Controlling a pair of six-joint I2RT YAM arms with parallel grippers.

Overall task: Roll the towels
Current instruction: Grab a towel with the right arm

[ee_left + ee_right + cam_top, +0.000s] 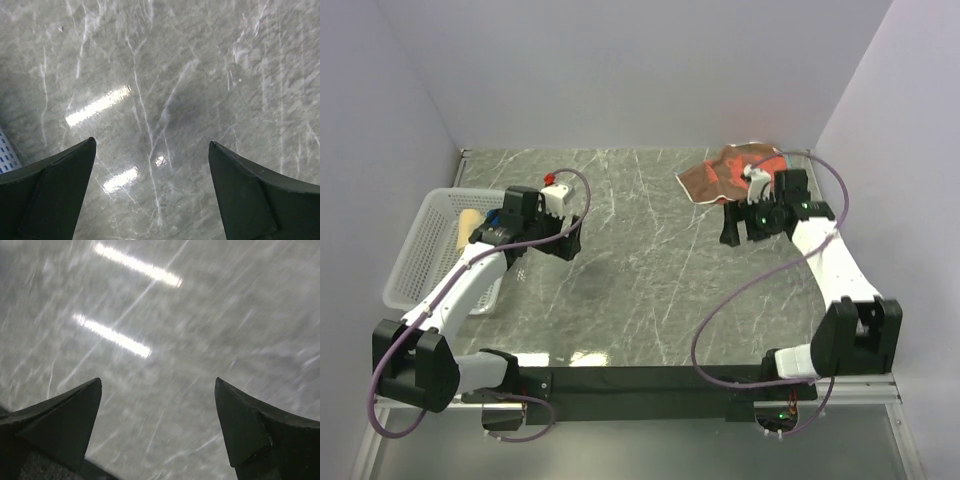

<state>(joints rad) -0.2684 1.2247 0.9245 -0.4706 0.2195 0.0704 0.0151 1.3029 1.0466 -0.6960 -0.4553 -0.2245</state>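
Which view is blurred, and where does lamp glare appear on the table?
Right wrist view: the table looks blurred, with two bright glare strips at upper left. Left wrist view: sharp, two glare patches at left and a soft shadow beyond the gap between the claws. Top view: evenly lit, bright glare at the table's near edge.

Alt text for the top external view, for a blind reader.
A rust-orange towel lies crumpled at the far right of the table, behind the empty right tool. The left tool, also empty, hovers beside a white basket at left.
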